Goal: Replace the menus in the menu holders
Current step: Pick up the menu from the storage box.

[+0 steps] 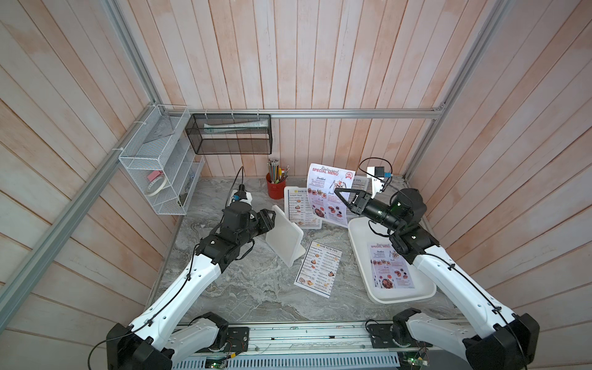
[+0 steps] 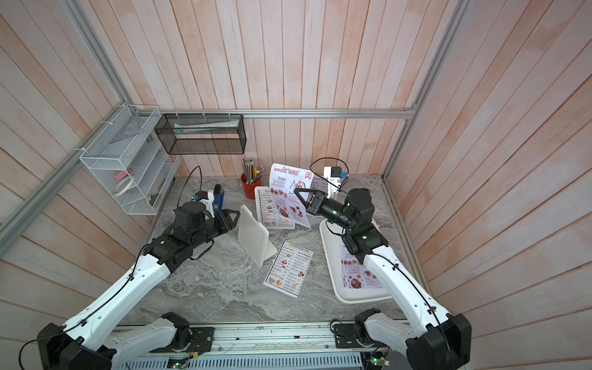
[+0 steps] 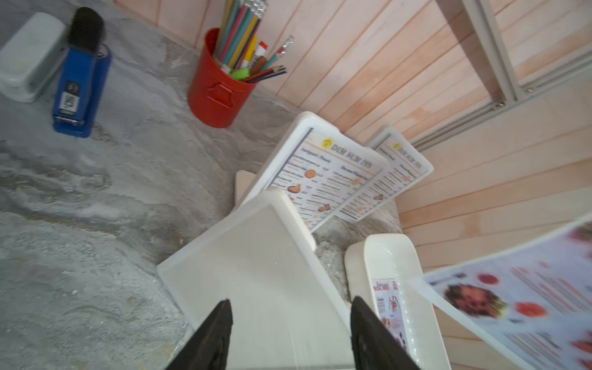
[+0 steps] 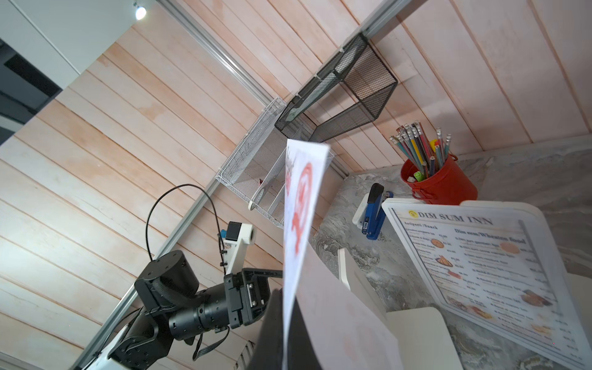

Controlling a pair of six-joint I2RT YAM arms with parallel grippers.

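An empty white menu holder stands mid-table with its front to my left gripper. That gripper is open, its fingers either side of the holder's upper edge. My right gripper is shut on a SPECIAL MENU sheet, held upright in the air. Behind it stands a holder with a DIM SUM INN menu. A further filled holder stands beyond it. A loose DIM SUM INN menu lies flat on the table.
A large white tray at the right holds a SPECIAL MENU sheet under my right arm. A red pencil cup and a blue stapler stand at the back. Wire baskets hang on the walls.
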